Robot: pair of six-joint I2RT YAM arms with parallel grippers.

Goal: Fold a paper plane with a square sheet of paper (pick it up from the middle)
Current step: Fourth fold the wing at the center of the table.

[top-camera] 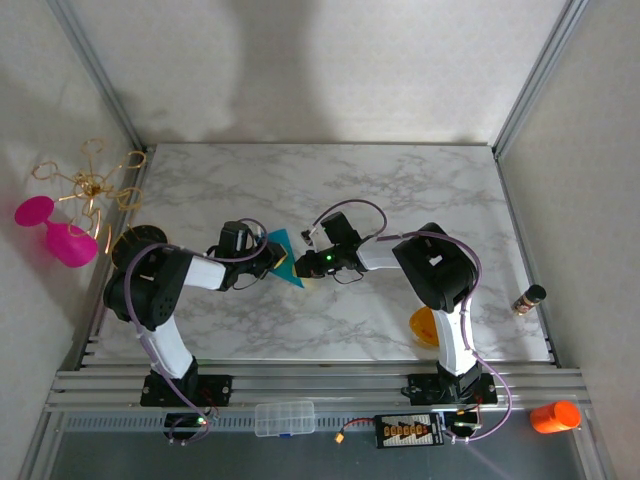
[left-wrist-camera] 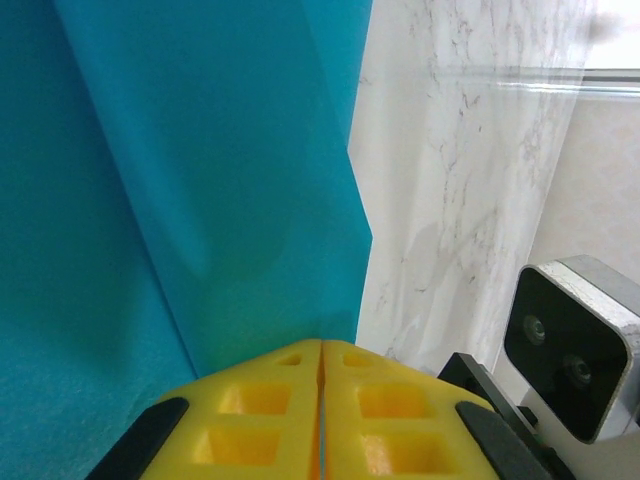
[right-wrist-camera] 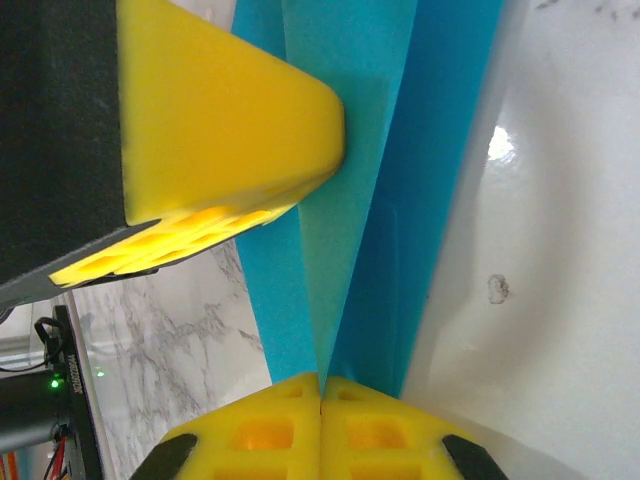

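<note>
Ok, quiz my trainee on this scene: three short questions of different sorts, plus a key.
1. True or false: the left end effector stands open, clear of the thin teal-blue sheet of paper.
2. Where does the small round orange bowl sit? A: on the white marble table, by the right arm's base; B: under the paper; C: at the table's far left corner.
3. Fill in: the right end effector is ___ on the paper.
Key: 1 false, it is shut on the paper; 2 A; 3 shut.
</note>
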